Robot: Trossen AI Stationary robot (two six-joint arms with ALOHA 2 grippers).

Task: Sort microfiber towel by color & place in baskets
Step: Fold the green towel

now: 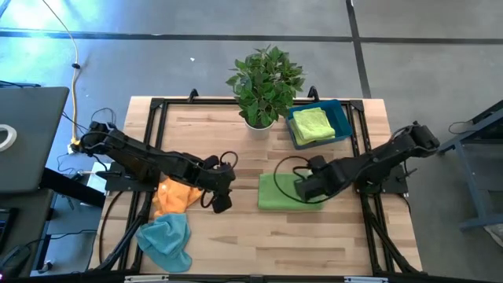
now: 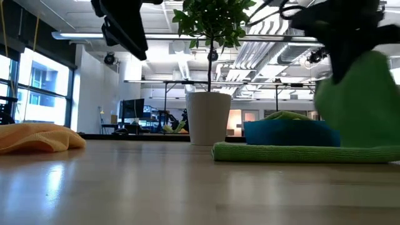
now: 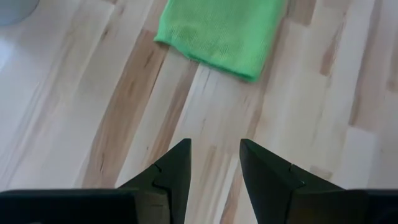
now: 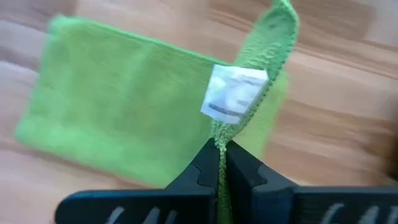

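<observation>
A green towel (image 1: 277,193) lies mid-table, and one part of it is raised (image 2: 365,103) under my right gripper (image 4: 219,151), which is shut on it. My left gripper (image 3: 214,163) hangs open above bare wood to the towel's left, with nothing between its fingers. An orange towel (image 1: 174,196) and a blue towel (image 1: 167,238) lie crumpled at the near left. The dark teal basket (image 1: 343,118) stands at the far right with a yellow-green towel (image 1: 313,124) inside. My right gripper pinches the green towel's stitched edge (image 4: 219,138) between its two fingers, just below the white label (image 4: 233,94). The fingers come from above, pointing down. That part is pulled up off the table, while the rest of the towel (image 4: 124,106) lies flat on the wood.
A potted plant in a white pot (image 1: 263,82) stands at the far middle, just left of the basket. Black frame rails (image 1: 157,106) run along the table's edges. Bare wood lies along the near edge, right of the blue towel.
</observation>
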